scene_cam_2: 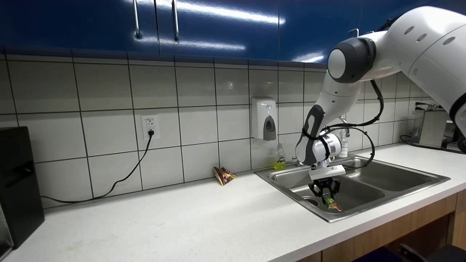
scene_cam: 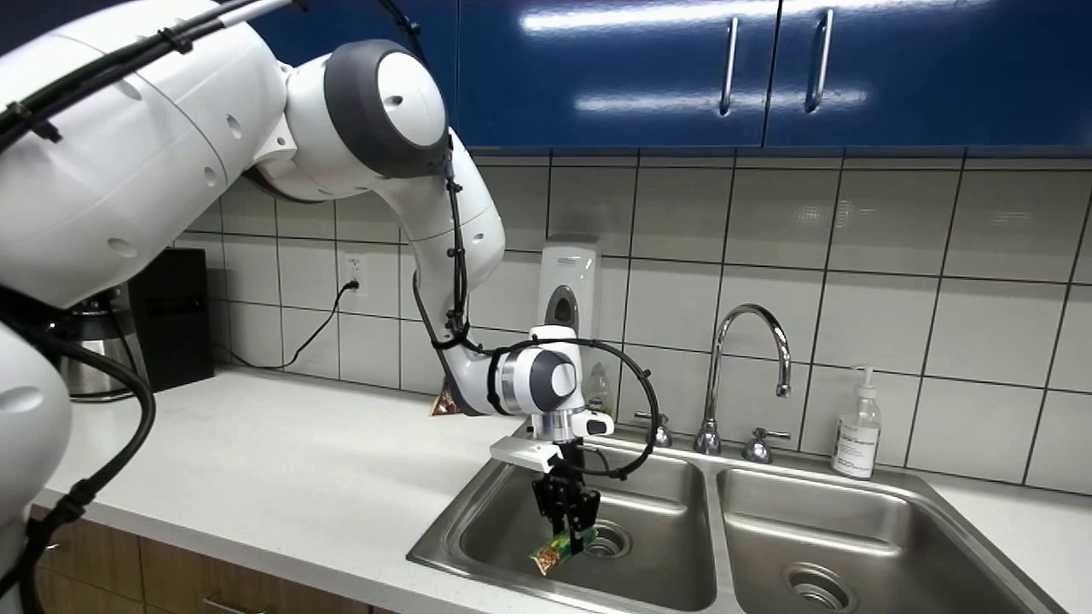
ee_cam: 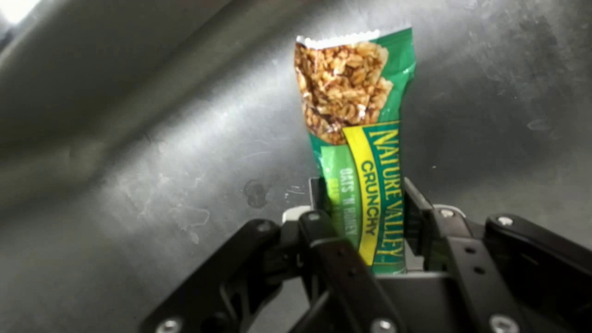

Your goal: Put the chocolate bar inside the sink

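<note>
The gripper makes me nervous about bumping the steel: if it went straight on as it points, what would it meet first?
Pointing down, the gripper would probably meet the floor of the left basin, perhaps with its granola bar touching first; the gap is hard to judge.

granola bar: gripped end partly behind hand | pump bottle: print illegible

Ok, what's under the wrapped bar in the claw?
The wrist view shows the spotted steel floor of the sink around the bar. What lies directly beneath is covered by the bar and the claw.
</note>
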Available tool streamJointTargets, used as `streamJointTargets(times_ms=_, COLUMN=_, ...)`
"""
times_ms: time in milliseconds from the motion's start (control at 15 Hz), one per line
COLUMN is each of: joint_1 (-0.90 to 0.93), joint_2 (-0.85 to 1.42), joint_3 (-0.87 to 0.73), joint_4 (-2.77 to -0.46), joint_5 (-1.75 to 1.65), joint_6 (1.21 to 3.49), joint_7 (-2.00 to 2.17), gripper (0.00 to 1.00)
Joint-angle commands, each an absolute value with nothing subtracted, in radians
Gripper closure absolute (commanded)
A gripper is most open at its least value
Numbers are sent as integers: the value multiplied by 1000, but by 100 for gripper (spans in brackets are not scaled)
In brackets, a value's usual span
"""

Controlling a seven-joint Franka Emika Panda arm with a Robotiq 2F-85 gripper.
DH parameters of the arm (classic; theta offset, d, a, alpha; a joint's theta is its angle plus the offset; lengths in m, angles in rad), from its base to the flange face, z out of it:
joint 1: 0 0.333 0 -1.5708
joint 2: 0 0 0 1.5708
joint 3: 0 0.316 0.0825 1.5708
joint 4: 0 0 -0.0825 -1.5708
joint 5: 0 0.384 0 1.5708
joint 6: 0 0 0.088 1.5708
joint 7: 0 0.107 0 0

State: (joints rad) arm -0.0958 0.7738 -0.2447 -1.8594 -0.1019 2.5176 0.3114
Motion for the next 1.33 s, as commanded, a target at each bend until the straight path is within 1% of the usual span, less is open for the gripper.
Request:
streamJointTargets(times_ms=0, joint_1=-84, joint_2=803, joint_3=-250, joint_4=-1827, joint_5=-89, joint_6=2535, joint_7=314, gripper=85)
streamJointTargets(times_ms=1267, joint_1=-71, joint_2=876, joint_3=-251, joint_4=-1778, joint_5=-76, joint_6=2551, joint_7=319, gripper=85)
